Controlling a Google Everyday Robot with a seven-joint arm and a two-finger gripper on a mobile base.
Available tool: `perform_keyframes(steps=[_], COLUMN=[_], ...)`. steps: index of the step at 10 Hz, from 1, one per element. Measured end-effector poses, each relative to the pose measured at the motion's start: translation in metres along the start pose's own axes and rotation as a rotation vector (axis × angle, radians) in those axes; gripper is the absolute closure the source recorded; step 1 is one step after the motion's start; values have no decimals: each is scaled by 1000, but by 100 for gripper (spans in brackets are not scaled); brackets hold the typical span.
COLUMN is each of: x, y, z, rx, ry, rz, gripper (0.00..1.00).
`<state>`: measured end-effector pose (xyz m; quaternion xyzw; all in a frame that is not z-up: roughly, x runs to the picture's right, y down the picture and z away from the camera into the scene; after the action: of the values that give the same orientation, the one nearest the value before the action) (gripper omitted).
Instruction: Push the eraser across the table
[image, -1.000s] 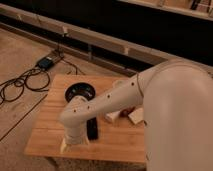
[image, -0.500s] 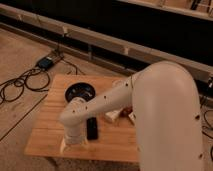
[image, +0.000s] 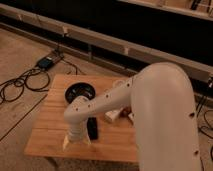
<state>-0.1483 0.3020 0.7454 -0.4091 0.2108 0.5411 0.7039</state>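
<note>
Eraser (image: 92, 129) first, Sam: where was it?

Lower centre of the frame, Jo. It lay flat on the table (image: 47, 132), a small dark block with its long side running toward the front edge.

And the gripper (image: 68, 142)?

Down by the table's front edge, to the lower left of the eraser and just beside it. The white arm (image: 107, 100) came in from the big rounded body on the right and bent down over the planks. I couldn't tell whether the gripper touched the eraser. Its grip was released, not clenched.

What else sat on the wood?

A black bowl (image: 81, 93) toward the back, above the eraser and apart from it. A white carton (image: 111, 116) just right of the eraser, close under the arm. A pale tan block (image: 129, 114) lay beyond that, partly hidden.

And the floor?

Cables (image: 20, 85) looped at the left, and a dark power box (image: 47, 62) sat in the upper left near the foot of the wall.
</note>
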Motion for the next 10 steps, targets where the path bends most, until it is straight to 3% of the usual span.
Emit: perform_keyframes(steps=[4, 10], x=[-9, -41], y=[-10, -19], z=[4, 1], rx=[5, 0], ry=[-4, -53], rz=[4, -1], gripper=[25, 25])
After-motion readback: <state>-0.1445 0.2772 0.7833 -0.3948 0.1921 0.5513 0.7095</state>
